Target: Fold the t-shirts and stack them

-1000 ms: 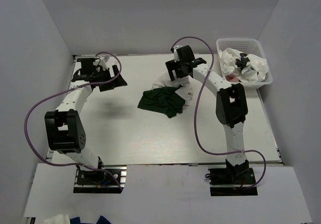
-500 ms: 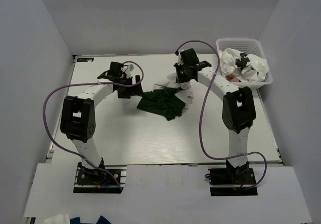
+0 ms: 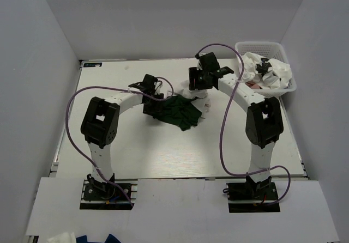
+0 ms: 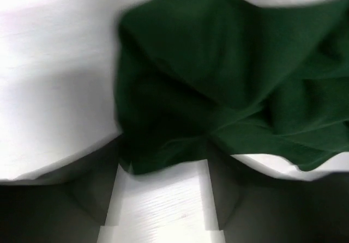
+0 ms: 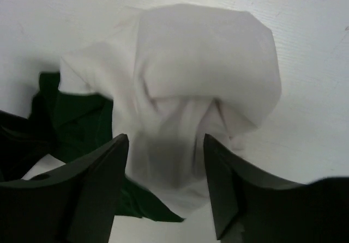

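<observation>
A crumpled dark green t-shirt lies mid-table, overlapping a white t-shirt at its far right. My left gripper sits low at the green shirt's left edge. In the left wrist view the green t-shirt fills the top, and its hem lies between the tips of the left gripper, whose jaws stand apart. My right gripper hovers over the white shirt. In the right wrist view the right gripper is open around the bunched white t-shirt, with the green t-shirt to the left.
A white lattice basket stands at the back right corner, holding more white t-shirts, one with a black print. White walls enclose the table on three sides.
The left arm swung down to the green shirt's edge and its jaws narrowed. The right gripper stayed above the white shirt, shut, then opened again.
</observation>
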Available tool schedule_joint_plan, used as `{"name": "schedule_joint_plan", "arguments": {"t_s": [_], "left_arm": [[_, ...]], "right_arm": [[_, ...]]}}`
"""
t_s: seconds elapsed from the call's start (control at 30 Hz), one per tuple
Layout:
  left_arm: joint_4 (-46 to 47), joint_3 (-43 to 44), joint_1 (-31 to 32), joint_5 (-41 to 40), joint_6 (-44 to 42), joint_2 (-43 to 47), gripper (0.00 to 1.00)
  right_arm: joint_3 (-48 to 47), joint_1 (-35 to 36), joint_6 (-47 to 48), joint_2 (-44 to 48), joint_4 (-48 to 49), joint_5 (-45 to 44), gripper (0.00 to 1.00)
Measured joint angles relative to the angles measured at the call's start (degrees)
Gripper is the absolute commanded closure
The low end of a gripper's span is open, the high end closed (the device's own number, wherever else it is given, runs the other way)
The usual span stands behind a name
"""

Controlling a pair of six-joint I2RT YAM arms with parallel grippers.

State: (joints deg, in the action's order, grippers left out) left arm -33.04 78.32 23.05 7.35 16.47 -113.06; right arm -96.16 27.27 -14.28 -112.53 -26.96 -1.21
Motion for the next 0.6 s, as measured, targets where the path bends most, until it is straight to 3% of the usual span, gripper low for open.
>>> {"name": "schedule_joint_plan", "arguments": {"t_s": [0.07,0.1,0.4,0.6], "left_arm": [[0.3,-0.5,1.4,-0.9,0.5,-0.1,0.77],[0.3,-0.9,2.0,-1.0,0.4,-0.1,1.00],[-0.2,-1.1,2.2,-6.8,1.5,1.6,1.00],[2.1,-4.2,2.0,-7.6,3.3,15.0,1.00]], "right_arm": [[1.9,0.0,-0.7,1.3,0.0,-0.4,0.10],[3.5,-0.1,-0.5,2.5,0.2,-0.6,0.10],[23.4,-1.3,1.0,21.1,2.6,-1.5,0.10],[30.6,-1.6,2.5,24.7,4.7,4.7,0.10]]}}
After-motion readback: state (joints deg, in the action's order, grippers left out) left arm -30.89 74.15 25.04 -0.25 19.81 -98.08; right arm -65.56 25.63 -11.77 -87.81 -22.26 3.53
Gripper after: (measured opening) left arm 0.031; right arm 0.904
